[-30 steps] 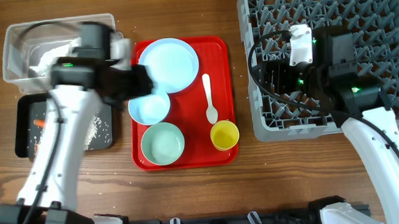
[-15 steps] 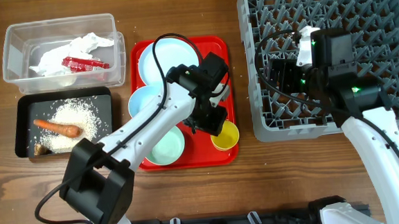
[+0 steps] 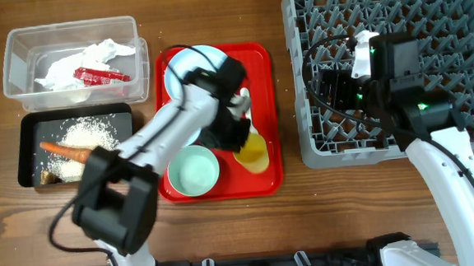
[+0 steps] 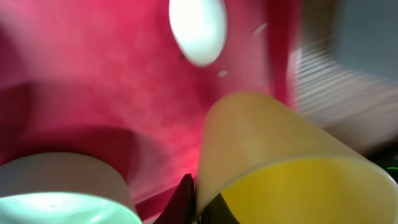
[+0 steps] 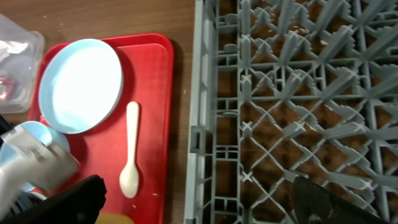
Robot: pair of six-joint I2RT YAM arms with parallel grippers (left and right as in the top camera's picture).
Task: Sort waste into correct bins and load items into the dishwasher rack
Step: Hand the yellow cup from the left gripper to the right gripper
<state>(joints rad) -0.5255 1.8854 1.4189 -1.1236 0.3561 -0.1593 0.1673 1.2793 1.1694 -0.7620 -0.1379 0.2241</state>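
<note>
Evidently mid-pick: left gripper is pinched on the wall of the yellow cup, one finger either side of the rim. The cup is tilted, low over the red tray near its right edge; whether it is clear of the tray, cannot tell.

Right gripper is spread wide and empty above the dishwasher rack.

Waste looks sorted:
- Clear tub: white paper and red wrapper.
- Black tray: rice, carrot, brown scrap.

Loading not begun; no dish visible in the rack. Plate, mint bowl, second bowl and spoon lie on the red tray.

Likely obstacles: the spoon just beside the cup, the rack's wall, and the right arm over the rack's left side.
</note>
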